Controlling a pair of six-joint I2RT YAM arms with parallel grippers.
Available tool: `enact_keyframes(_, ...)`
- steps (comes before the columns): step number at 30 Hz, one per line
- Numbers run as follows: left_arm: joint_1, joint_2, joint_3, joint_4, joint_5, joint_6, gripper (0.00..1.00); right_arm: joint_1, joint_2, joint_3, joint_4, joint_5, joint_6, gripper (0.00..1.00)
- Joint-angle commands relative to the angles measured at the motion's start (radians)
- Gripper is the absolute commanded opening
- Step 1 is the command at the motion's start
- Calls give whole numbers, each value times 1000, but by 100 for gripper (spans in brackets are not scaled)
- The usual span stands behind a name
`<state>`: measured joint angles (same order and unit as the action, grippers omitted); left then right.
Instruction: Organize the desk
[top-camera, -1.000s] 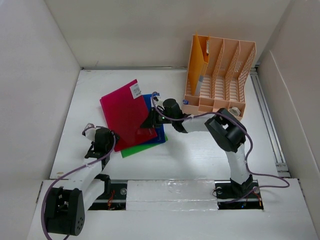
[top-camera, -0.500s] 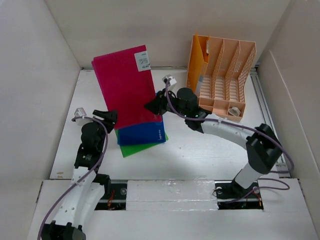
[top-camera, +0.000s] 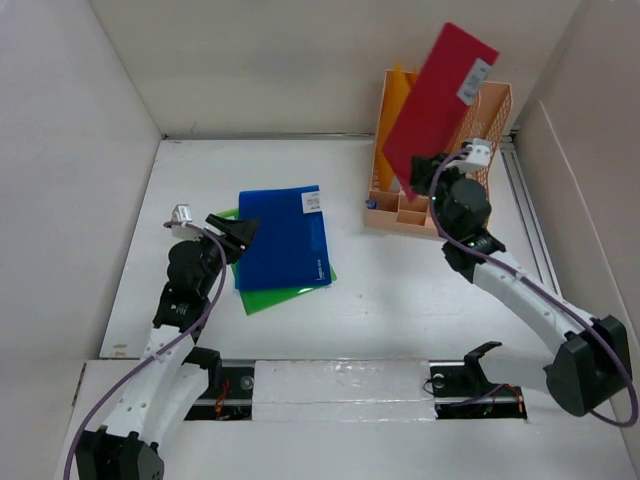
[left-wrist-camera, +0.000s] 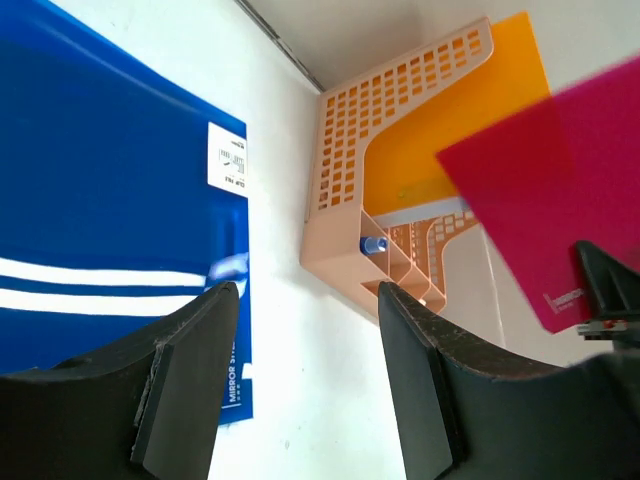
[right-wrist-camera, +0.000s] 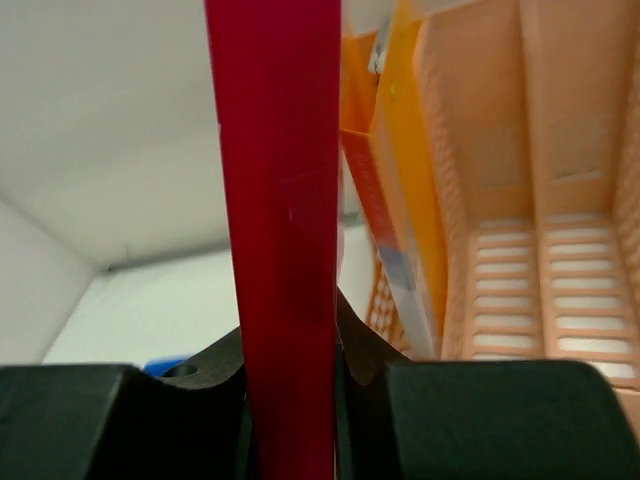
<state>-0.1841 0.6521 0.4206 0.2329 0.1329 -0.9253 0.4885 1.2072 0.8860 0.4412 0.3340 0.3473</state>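
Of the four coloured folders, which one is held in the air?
The red folder, clamped in the right gripper above the file rack. The blue folder and green folder lie on the desk; the orange folder stands in the rack.

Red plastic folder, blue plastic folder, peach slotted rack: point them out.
Red plastic folder (top-camera: 437, 100): top external view, face centre.
Blue plastic folder (top-camera: 283, 240): top external view, cover centre.
Peach slotted rack (left-wrist-camera: 340, 150): left wrist view, perforated wall.
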Motion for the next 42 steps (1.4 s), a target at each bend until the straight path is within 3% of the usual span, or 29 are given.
enact_keyframes(1,-3,12,-13,83,50,6,54,-73,-90,-38,142,33,1,0)
enact_keyframes(7,-3,24,-14,97,56,3,53,-111,-123,-1,160,-66,-48,0)
enact_keyframes(23,-3,43,-31,123,68,-7,53,-188,-221,22,149,74,-148,0)
enact_keyframes(35,-3,60,-32,135,71,-12,53,-264,-86,44,177,-88,-156,0)
enact_keyframes(38,-3,80,-26,146,88,-10,53,-286,15,67,182,-186,-180,0)
enact_keyframes(42,-3,72,-31,135,79,-9,52,-275,89,62,252,-190,-192,0)
